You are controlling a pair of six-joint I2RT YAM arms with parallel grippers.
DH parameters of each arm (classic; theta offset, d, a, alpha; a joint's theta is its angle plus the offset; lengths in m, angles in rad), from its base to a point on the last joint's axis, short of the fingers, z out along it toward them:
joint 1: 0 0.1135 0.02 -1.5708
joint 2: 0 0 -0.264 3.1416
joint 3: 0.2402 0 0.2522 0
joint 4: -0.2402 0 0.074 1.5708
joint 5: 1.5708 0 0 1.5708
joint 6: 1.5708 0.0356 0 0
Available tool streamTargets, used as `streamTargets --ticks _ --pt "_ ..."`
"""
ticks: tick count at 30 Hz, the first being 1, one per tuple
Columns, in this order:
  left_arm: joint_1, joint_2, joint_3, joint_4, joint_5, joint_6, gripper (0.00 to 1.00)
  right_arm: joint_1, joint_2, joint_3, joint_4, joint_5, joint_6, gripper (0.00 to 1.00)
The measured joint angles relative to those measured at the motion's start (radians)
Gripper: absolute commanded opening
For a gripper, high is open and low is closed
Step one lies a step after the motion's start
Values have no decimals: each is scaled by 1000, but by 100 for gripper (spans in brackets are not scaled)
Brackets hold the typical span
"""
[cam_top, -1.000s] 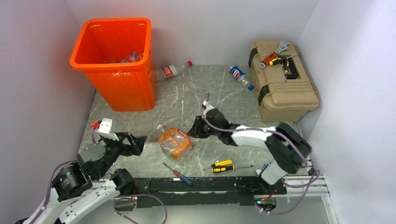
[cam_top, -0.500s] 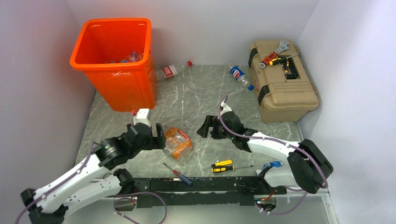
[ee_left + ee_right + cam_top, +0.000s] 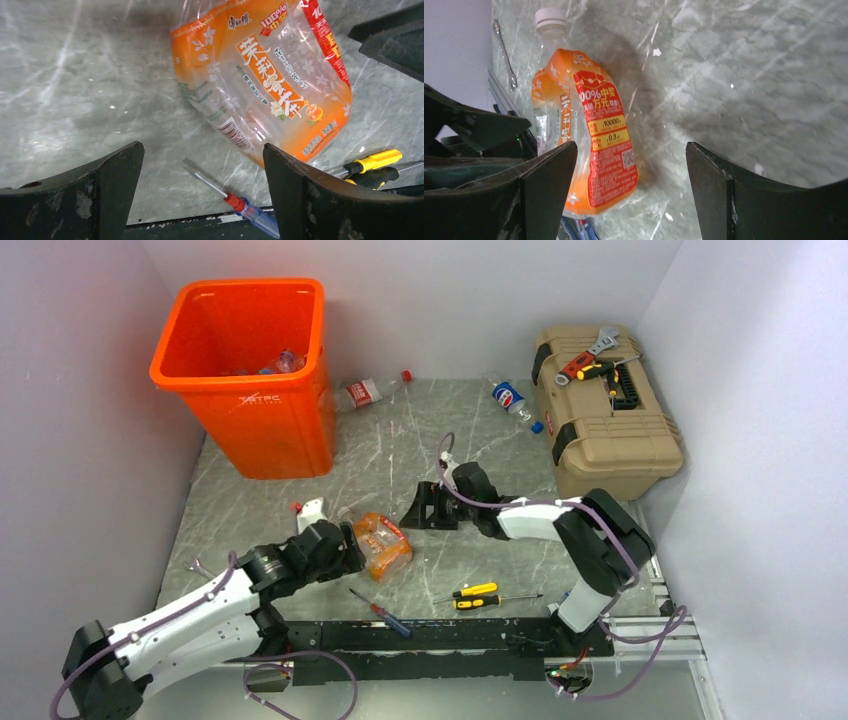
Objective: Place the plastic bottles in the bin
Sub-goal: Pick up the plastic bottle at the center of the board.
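Flattened orange-label bottle (image 3: 381,545) lying on its side mid-table (image 3: 400,455), well apart from the bin (image 3: 262,425). Left end effector (image 3: 343,545), fingers apart, at the bottle's left side, possibly touching. Right end effector (image 3: 428,510), fingers apart and empty, near its right. Red-label bottle (image 3: 366,392) beside the bin; blue-label bottle (image 3: 513,400) beside the toolbox (image 3: 615,430). Screwdrivers (image 3: 475,594) lie nearer the front edge.

Left hand (image 3: 202,156), right hand (image 3: 630,150): both spread.
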Motion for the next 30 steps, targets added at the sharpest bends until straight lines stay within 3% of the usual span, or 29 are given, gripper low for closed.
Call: streamTargets --ticks 9,18,25,30 --pt "126 175 -42 225 173 0 74 28 89 26 67 -49 45 76" --pt "194 227 -117 386 272 28 50 125 -39 -150 148 11 113 75" --pt "196 296 -127 545 314 83 38 192 -238 -300 146 133 156 87" --pt "196 301 -164 668 328 129 28 172 -311 -309 98 165 169 93"
